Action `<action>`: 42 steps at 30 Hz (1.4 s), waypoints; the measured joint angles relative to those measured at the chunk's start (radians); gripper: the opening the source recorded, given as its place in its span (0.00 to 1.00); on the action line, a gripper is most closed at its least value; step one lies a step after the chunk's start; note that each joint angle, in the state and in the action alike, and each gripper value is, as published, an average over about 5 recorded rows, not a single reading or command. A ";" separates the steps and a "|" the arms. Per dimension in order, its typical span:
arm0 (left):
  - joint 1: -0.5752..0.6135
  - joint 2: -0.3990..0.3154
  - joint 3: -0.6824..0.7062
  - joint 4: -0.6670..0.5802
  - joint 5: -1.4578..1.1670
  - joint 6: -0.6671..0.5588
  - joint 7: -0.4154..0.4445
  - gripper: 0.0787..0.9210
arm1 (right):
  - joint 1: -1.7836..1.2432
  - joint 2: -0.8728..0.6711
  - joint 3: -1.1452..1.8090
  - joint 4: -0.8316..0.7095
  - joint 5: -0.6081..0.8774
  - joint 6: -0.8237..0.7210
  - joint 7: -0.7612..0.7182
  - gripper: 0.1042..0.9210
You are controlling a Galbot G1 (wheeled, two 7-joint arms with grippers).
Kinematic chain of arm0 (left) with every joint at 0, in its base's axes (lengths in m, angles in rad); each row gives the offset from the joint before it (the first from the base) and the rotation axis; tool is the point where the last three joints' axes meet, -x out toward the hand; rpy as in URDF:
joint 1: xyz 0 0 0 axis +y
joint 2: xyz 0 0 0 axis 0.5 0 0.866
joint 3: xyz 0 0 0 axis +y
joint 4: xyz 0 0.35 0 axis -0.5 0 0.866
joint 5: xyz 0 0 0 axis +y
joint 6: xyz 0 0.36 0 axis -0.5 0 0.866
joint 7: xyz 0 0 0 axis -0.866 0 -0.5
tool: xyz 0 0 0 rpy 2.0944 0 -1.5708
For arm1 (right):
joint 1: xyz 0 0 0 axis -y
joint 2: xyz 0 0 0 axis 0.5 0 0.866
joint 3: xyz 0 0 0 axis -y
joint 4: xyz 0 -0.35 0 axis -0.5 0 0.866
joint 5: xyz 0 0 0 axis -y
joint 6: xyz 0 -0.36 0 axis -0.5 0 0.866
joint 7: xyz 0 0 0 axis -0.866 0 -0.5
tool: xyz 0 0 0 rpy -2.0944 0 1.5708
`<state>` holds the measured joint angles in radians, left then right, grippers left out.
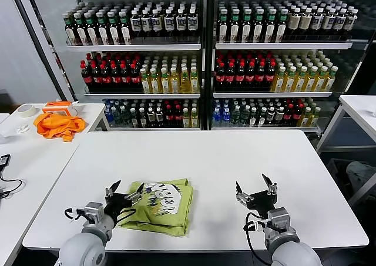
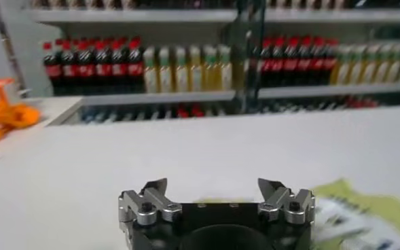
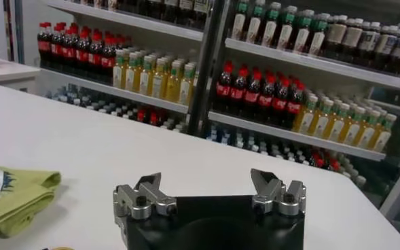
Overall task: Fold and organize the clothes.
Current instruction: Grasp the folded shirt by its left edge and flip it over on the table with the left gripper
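While the shirt [image 1: 161,206] lies folded near the bench [image 1: 235,154] front edge, my left gripper [image 1: 124,193] beside it, fingers apart like my right gripper's [image 1: 254,189], could snag it.

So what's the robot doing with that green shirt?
The robot is tidying clothes. The yellow-green T-shirt lies folded into a small bundle on the white table, printed side up. The left gripper hovers open at the shirt's edge, holding nothing. The right gripper is open too, off to the side over bare table. An orange cloth sits on another table nearby.
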<state>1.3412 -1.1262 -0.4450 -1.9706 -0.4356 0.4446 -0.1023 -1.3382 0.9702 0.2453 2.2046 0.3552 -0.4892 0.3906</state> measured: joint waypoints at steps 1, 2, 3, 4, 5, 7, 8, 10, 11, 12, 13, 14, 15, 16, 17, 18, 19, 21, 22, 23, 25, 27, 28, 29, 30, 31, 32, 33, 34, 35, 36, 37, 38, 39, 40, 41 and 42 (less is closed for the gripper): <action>0.006 -0.001 -0.004 0.003 0.001 0.002 -0.001 0.88 | 0.001 0.000 0.000 -0.001 0.000 0.000 0.000 0.88; 0.011 -0.002 -0.007 0.007 0.002 0.004 -0.002 0.88 | 0.001 0.000 -0.001 -0.001 0.000 0.000 0.000 0.88; 0.014 -0.003 -0.009 0.010 0.002 0.005 -0.003 0.88 | 0.002 -0.001 -0.002 -0.002 0.000 0.000 0.000 0.88; 0.018 -0.004 -0.010 0.014 0.002 0.006 -0.003 0.88 | 0.002 -0.001 -0.002 -0.003 0.000 0.000 -0.001 0.88; 0.021 -0.005 -0.012 0.018 0.002 0.006 -0.004 0.88 | 0.003 -0.001 -0.003 -0.003 0.000 0.000 -0.001 0.88; 0.026 -0.006 -0.013 0.025 0.000 0.006 -0.005 0.88 | 0.005 0.000 -0.004 -0.006 -0.001 0.000 -0.001 0.88; 0.029 -0.007 -0.013 0.029 0.000 0.006 -0.006 0.88 | 0.005 0.001 -0.004 -0.007 -0.002 0.000 -0.001 0.88; 0.032 -0.008 -0.014 0.037 -0.001 0.007 -0.007 0.88 | 0.005 0.004 -0.005 -0.010 -0.004 0.000 -0.001 0.88; 0.033 -0.008 -0.014 0.041 -0.001 0.007 -0.007 0.88 | 0.004 0.006 -0.005 -0.012 -0.006 0.000 -0.001 0.88; 0.034 -0.010 -0.015 0.045 -0.001 0.007 -0.006 0.88 | 0.003 0.008 -0.005 -0.013 -0.007 0.000 -0.001 0.88; 0.034 -0.011 -0.016 0.050 -0.001 0.007 -0.006 0.88 | 0.002 0.010 -0.005 -0.014 -0.009 0.000 -0.001 0.88; 0.034 -0.013 -0.017 0.055 -0.002 0.007 -0.004 0.88 | 0.000 0.012 -0.005 -0.015 -0.010 0.000 -0.001 0.88; 0.036 -0.014 -0.018 0.060 -0.002 0.006 -0.002 0.88 | -0.002 0.015 -0.005 -0.015 -0.011 0.001 -0.001 0.88; 0.037 -0.015 -0.018 0.065 -0.003 0.004 0.000 0.86 | -0.004 0.016 -0.004 -0.015 -0.011 0.001 -0.001 0.88; 0.040 -0.016 -0.018 0.069 -0.005 0.001 0.004 0.84 | -0.006 0.017 -0.002 -0.014 -0.012 0.001 -0.001 0.88; 0.042 -0.016 -0.018 0.073 -0.006 -0.003 0.007 0.82 | -0.008 0.017 -0.001 -0.013 -0.012 0.001 -0.001 0.88; 0.045 -0.016 -0.019 0.076 -0.009 -0.007 0.010 0.79 | -0.010 0.017 0.001 -0.011 -0.013 0.001 -0.001 0.88; 0.051 -0.015 -0.019 0.080 -0.015 -0.014 0.016 0.71 | -0.012 0.015 0.004 -0.008 -0.013 0.001 -0.001 0.88; 0.054 -0.016 -0.019 0.081 -0.019 -0.017 0.019 0.68 | -0.013 0.015 0.006 -0.007 -0.013 0.001 0.000 0.88; 0.057 -0.017 -0.019 0.082 -0.023 -0.019 0.022 0.64 | -0.013 0.015 0.007 -0.006 -0.013 0.001 0.000 0.88; 0.062 -0.020 -0.020 0.082 -0.031 -0.026 0.027 0.58 | -0.014 0.015 0.009 -0.003 -0.013 0.001 0.002 0.88; 0.067 -0.025 -0.021 0.083 -0.036 -0.032 0.032 0.51 | -0.016 0.016 0.011 0.000 -0.014 0.002 0.003 0.88; 0.070 -0.027 -0.021 0.083 -0.039 -0.035 0.034 0.48 | -0.018 0.016 0.012 0.001 -0.014 0.002 0.003 0.88; 0.072 -0.029 -0.021 0.084 -0.041 -0.038 0.035 0.44 | -0.019 0.016 0.013 0.002 -0.014 0.003 0.003 0.88; 0.073 -0.031 -0.021 0.085 -0.043 -0.041 0.037 0.41 | -0.020 0.016 0.013 0.002 -0.015 0.004 0.003 0.88; 0.075 -0.032 -0.020 0.085 -0.045 -0.044 0.039 0.37 | -0.020 0.016 0.014 0.002 -0.015 0.004 0.003 0.88; 0.076 -0.032 -0.020 0.085 -0.048 -0.047 0.040 0.33 | -0.020 0.016 0.014 0.002 -0.015 0.005 0.003 0.88; 0.076 -0.032 -0.020 0.085 -0.051 -0.050 0.042 0.30 | -0.020 0.015 0.014 0.002 -0.016 0.006 0.003 0.88; 0.076 -0.031 -0.020 0.084 -0.053 -0.053 0.043 0.27 | -0.019 0.015 0.014 0.002 -0.016 0.006 0.003 0.88; 0.076 -0.030 -0.021 0.083 -0.055 -0.056 0.043 0.23 | -0.019 0.014 0.014 0.003 -0.016 0.006 0.003 0.88; 0.075 -0.029 -0.023 0.081 -0.057 -0.058 0.041 0.20 | -0.018 0.014 0.015 0.004 -0.016 0.006 0.003 0.88; 0.076 -0.027 -0.026 0.079 -0.057 -0.060 0.039 0.17 | -0.018 0.013 0.015 0.005 -0.016 0.006 0.003 0.88; 0.076 -0.025 -0.029 0.075 -0.058 -0.063 0.036 0.13 | -0.018 0.012 0.016 0.006 -0.016 0.007 0.003 0.88; 0.077 -0.023 -0.034 0.069 -0.058 -0.064 0.032 0.10 | -0.019 0.011 0.017 0.006 -0.016 0.007 0.003 0.88; 0.079 -0.019 -0.041 0.061 -0.059 -0.065 0.028 0.07 | -0.019 0.009 0.019 0.007 -0.016 0.007 0.003 0.88; 0.081 -0.014 -0.049 0.050 -0.062 -0.063 0.022 0.05 | -0.019 0.007 0.020 0.007 -0.016 0.007 0.003 0.88; 0.083 -0.006 -0.060 0.037 -0.066 -0.059 0.017 0.03 | -0.018 0.005 0.021 0.007 -0.015 0.008 0.002 0.88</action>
<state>1.4240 -1.1324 -0.5047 -1.9335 -0.5012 0.3855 -0.0855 -1.3567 0.9757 0.2663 2.2115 0.3398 -0.4815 0.3927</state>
